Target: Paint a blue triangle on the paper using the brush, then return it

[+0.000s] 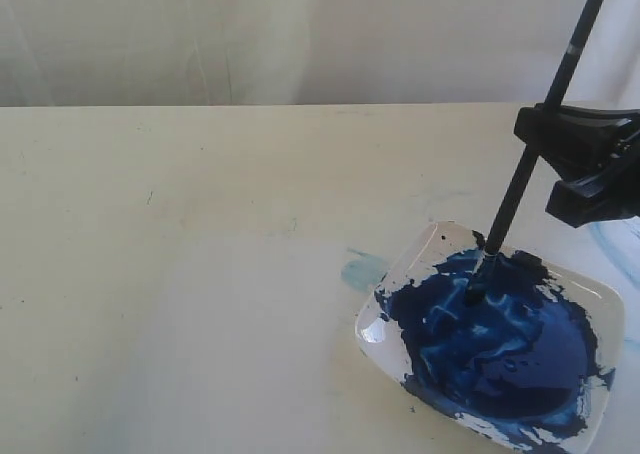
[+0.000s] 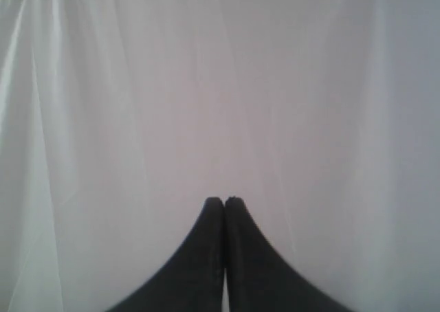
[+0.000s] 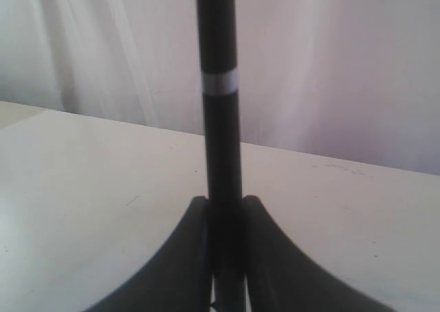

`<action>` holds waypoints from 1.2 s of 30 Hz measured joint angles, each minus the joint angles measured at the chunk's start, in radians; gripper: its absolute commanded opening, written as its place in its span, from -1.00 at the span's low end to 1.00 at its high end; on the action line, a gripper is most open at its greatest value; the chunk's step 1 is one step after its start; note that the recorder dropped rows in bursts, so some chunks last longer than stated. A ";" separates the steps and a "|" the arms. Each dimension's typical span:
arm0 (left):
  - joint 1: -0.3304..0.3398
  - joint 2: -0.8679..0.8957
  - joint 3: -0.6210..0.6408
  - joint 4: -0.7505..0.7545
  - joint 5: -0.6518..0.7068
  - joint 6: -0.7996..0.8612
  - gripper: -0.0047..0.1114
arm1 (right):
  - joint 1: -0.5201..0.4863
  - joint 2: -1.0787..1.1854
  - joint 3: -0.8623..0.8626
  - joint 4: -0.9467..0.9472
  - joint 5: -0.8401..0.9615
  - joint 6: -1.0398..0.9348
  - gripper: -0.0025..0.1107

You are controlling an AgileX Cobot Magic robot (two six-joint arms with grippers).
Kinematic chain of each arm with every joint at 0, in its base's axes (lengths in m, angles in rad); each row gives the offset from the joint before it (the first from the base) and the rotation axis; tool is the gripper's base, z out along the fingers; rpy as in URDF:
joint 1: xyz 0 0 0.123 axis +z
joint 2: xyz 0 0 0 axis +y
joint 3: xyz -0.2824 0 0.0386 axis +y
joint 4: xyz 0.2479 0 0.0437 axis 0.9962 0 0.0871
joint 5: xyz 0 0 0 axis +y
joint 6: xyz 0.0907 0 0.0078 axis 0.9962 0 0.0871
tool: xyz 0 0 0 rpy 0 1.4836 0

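The right gripper (image 1: 541,142) (image 3: 225,219) was clamped on the brush (image 1: 513,202) (image 3: 219,119) partway along its black handle, holding it steeply tilted. The bristle end rested in the dark blue paint pool (image 1: 500,344) inside the white dish (image 1: 603,296), which sat at the right of the counter (image 1: 200,174). A pale blue smudge (image 1: 362,271) lay just beside the dish. The paper (image 1: 230,359) showed only as a faintly paler patch to the left. The left gripper (image 2: 224,203) was closed on nothing, its fingertips touching, facing a white curtain (image 2: 206,85).
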 measured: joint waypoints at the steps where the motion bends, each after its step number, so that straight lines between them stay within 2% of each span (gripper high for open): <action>1: 0.000 0.000 0.000 0.000 -0.035 -0.001 -0.92 | 0.000 0.000 0.000 0.000 -0.002 0.000 -0.96; 12: 0.000 -0.002 0.001 -0.001 -0.485 -0.088 -0.92 | 0.000 0.000 0.000 0.000 -0.004 0.002 -0.96; 16: 0.000 -0.002 0.001 -0.001 -0.529 -0.107 -0.92 | 0.000 0.000 0.000 -0.010 -0.004 0.002 -0.96; 18: 0.000 -0.003 0.001 -0.001 -0.475 -0.107 -0.92 | 0.000 0.000 0.000 -0.010 -0.004 0.004 -0.96; 20: 0.000 -0.002 -0.032 -0.006 -0.302 -0.110 -0.92 | 0.000 0.000 0.000 -0.014 -0.004 0.004 -0.96; 23: 0.000 0.014 -0.145 -0.018 0.046 -0.104 -0.92 | 0.000 0.000 0.000 -0.014 -0.004 0.004 -0.96; 25: 0.000 0.062 -0.226 -0.020 0.180 -0.087 -0.92 | 0.000 0.000 0.000 -0.014 -0.004 0.004 -0.96; 27: 0.000 0.116 -0.284 -0.022 0.209 -0.077 -0.92 | 0.000 0.000 0.000 -0.014 -0.004 0.004 -0.96; 31: 0.000 0.200 -0.365 -0.024 0.147 -0.071 -0.92 | 0.000 0.000 0.000 -0.014 -0.004 0.004 -0.96; 36: 0.000 0.210 -0.397 -0.024 0.103 -0.069 -0.92 | 0.000 0.000 0.000 -0.014 -0.004 0.004 -0.96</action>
